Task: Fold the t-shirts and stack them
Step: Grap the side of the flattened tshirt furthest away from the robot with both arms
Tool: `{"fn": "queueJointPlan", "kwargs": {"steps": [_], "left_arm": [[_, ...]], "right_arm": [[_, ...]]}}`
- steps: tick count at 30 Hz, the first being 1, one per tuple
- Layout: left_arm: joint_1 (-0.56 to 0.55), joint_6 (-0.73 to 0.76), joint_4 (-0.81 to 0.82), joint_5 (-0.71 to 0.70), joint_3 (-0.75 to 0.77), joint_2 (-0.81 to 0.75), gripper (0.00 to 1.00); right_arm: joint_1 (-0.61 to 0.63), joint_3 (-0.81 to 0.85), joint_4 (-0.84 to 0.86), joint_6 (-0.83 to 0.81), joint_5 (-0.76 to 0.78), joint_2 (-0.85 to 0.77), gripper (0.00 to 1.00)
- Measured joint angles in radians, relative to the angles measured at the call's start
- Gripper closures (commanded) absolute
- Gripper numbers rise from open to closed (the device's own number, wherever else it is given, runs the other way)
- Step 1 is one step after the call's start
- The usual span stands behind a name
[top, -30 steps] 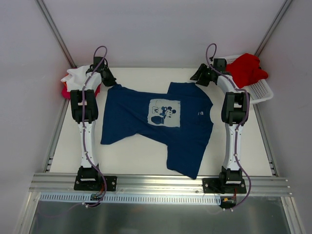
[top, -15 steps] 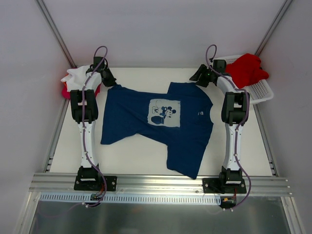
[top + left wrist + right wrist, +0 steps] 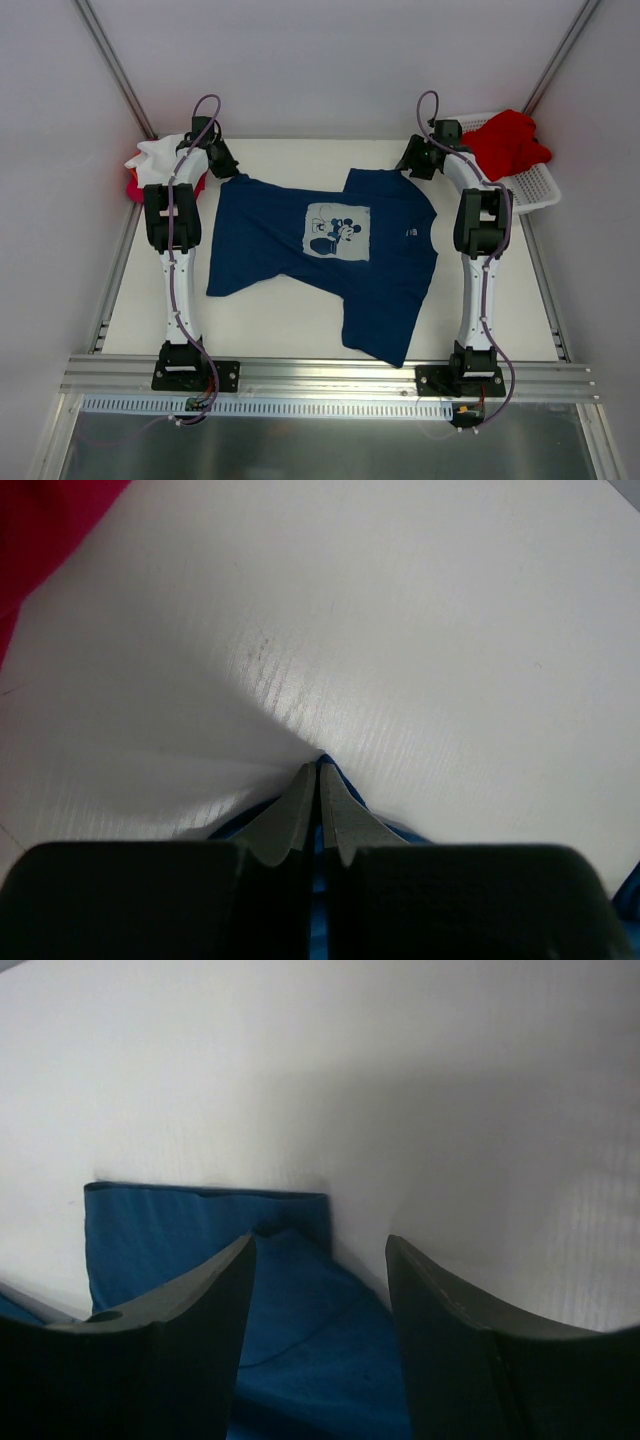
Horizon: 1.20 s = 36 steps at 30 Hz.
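Left tool (image 3: 318,772): clamped on navy t-shirt (image 3: 330,250), far-left corner. Right tool (image 3: 320,1260): agape, empty; seat it astride the hem before you close.

Soft matt cloth: navy t-shirt (image 3: 390,270), with flat white chest print (image 3: 337,231), and red t-shirt (image 3: 505,140). White, faintly ribbed sheet with satin sheen: table (image 3: 420,610). White plastic lattice: basket (image 3: 537,190). Brushed metal: front rail (image 3: 330,372).

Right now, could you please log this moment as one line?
left fingers: shut on blue shirt | right fingers: open over its edge | fold: pending
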Motion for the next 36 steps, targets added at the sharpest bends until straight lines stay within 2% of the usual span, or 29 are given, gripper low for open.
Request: {"fn": "queueJointPlan", "kwargs": {"steps": [9,19,27,31,32,36], "left_arm": [[0.0,0.0,0.0,0.0,0.0,0.0,1.0],[0.0,0.0,0.0,0.0,0.0,0.0,1.0],[0.0,0.0,0.0,0.0,0.0,0.0,1.0],[0.0,0.0,0.0,0.0,0.0,0.0,1.0],[0.0,0.0,0.0,0.0,0.0,0.0,1.0],[0.0,0.0,0.0,0.0,0.0,0.0,1.0]], "right_arm": [[0.028,0.051,-0.088,-0.049,0.056,0.003,0.41],[0.035,0.171,-0.097,-0.027,0.058,0.076,0.44],[0.035,0.169,-0.089,0.018,0.041,0.087,0.46],[0.035,0.15,-0.064,0.036,0.025,0.087,0.55],[0.035,0.146,-0.057,0.04,0.024,0.087,0.61],[0.035,0.135,-0.044,0.047,0.018,0.086,0.74]]}}
